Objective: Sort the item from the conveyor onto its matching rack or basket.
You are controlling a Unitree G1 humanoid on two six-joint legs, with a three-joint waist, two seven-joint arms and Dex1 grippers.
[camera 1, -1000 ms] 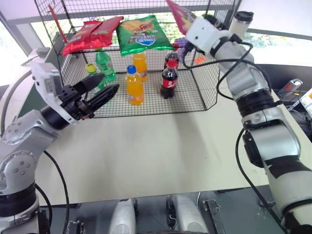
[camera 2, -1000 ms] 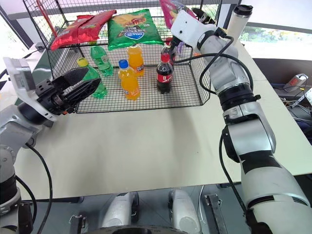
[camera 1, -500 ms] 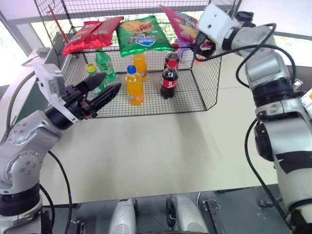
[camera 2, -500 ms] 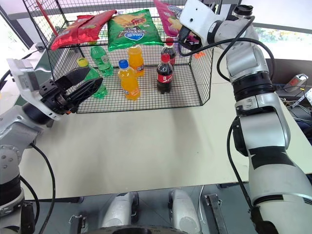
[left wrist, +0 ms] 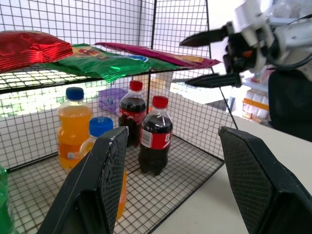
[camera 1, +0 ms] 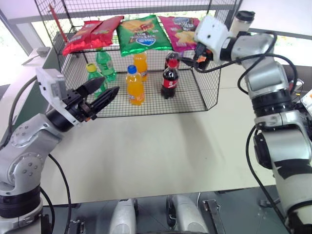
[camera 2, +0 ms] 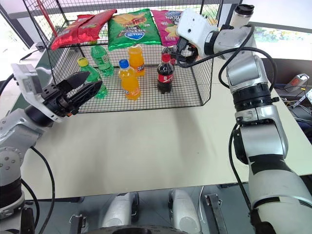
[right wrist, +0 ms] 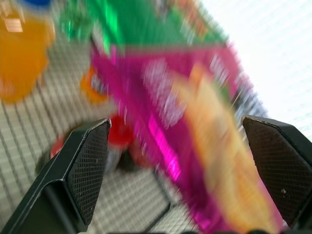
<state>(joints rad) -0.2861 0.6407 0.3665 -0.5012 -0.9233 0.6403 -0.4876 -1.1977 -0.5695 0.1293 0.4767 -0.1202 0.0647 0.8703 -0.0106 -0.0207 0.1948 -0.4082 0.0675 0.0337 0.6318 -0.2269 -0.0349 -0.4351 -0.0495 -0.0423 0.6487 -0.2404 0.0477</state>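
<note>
From the head views, the magenta-pink crisps bag [camera 1: 180,30] lies flat on the upper mesh shelf of the black wire rack [camera 1: 204,97], just beside the green bag [camera 1: 142,34] and directly in front of the right pincer [camera 2: 179,52]. That pincer stands wide open at the rack's near right corner with nothing between its fingers. The left pincer [camera 1: 103,92] hovers over the tabletop [camera 1: 161,146] outside the rack's front, its fingers parted and empty, pointing toward the bottles on the lower mesh floor.

In the left wrist view, the fingers [left wrist: 102,180] are spread apart, and beyond them stand two cola bottles [left wrist: 155,141] and orange bottles [left wrist: 73,126]; the crisps bag rests on the shelf above, with the right pincer just off its edge.

In the right wrist view, the two spread fingers [right wrist: 87,170] frame the blurred pink bag close ahead, not touching it.
</note>
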